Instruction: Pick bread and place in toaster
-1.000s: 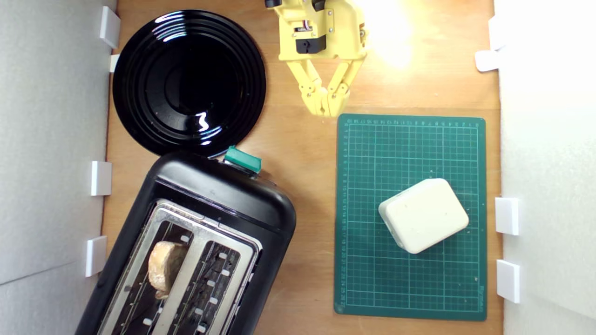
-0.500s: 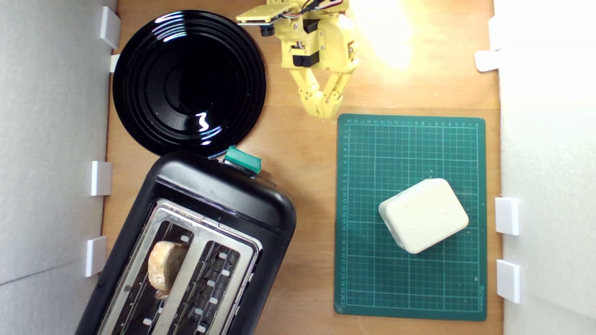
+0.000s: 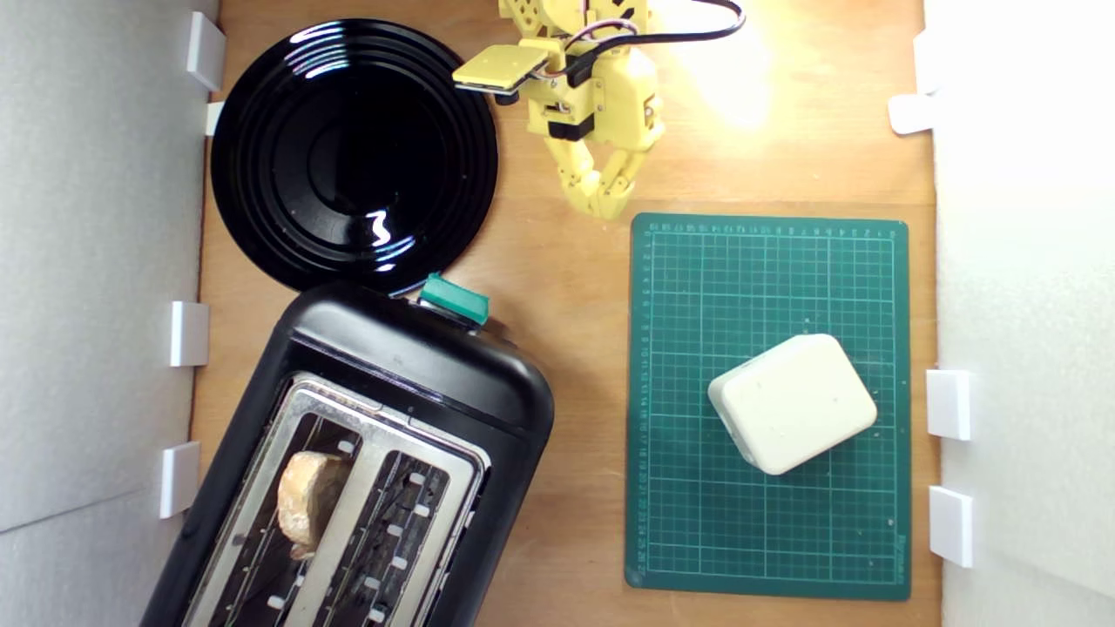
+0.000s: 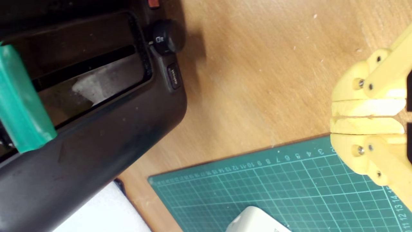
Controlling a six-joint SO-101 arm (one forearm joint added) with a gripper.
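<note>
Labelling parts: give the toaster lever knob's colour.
Green lever knob on the black toaster; clearest in exterior view.

The bread (image 3: 309, 501) stands in one slot of the black toaster (image 3: 409, 374), the slot nearer the exterior view's left, its crust rising above the silver top plate. The other slot holds nothing visible. The green lever knob (image 3: 454, 299) sits at the toaster's end nearest the black plate (image 3: 353, 152). The yellow gripper (image 3: 601, 202) hangs over bare wood beside the plate, fingertips pressed together, just above the green cutting mat (image 3: 766, 261), where a cream block (image 3: 791, 402) rests.
</note>
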